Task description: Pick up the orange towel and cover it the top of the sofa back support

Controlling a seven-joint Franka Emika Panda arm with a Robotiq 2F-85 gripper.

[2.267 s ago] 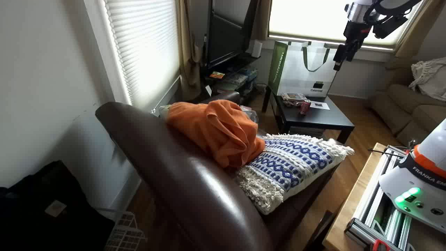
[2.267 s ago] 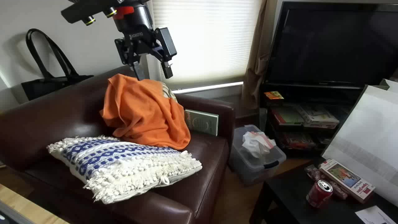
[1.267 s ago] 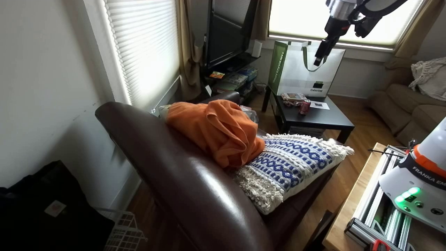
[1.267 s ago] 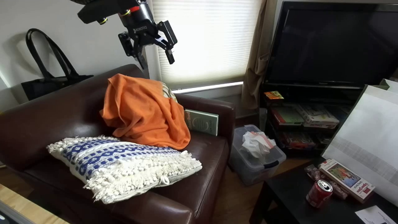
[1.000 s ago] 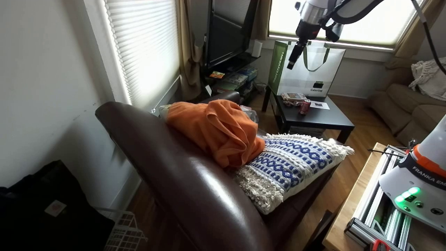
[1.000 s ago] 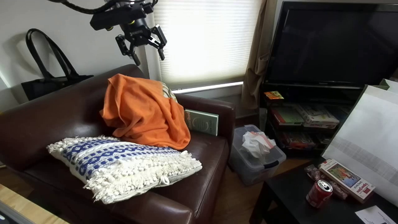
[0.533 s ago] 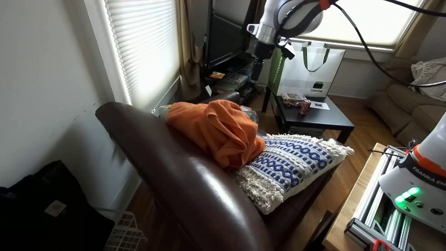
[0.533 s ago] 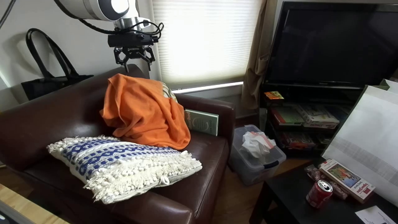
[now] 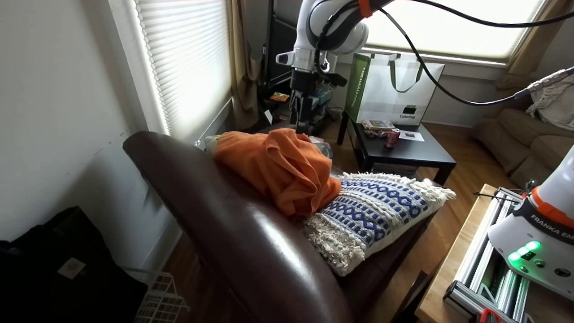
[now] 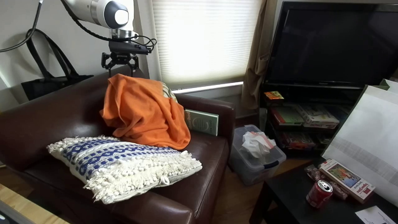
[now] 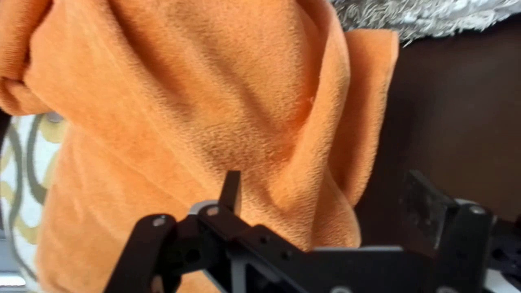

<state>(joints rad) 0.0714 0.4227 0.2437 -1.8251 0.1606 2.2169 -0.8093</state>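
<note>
In a daylit room stands a brown leather sofa [image 10: 211, 155]. Nearest in an exterior view, a fringed blue-and-white pillow [image 10: 124, 165] lies on it; just behind, the orange towel [image 10: 146, 112] is heaped in front of the sofa back support [image 9: 233, 224], not yet covering its top, and partly hides a patterned cushion [image 11: 24, 191]. At the heap's upper end hangs the gripper [image 10: 121, 74], its fingers [image 11: 425, 207] spread wide with nothing clasped: in the wrist view one stands over the cloth, the other over brown leather, a loose edge of towel between. Whether the tips touch the towel cannot be told. The step in hand looks to be lining up the grasp; the next move probably calls for a slight descent and closing on that edge, before lifting and drawing the cloth over the support's top. Farther off are a lowered window blind [image 10: 202, 40] and a television [image 10: 335, 43].
</note>
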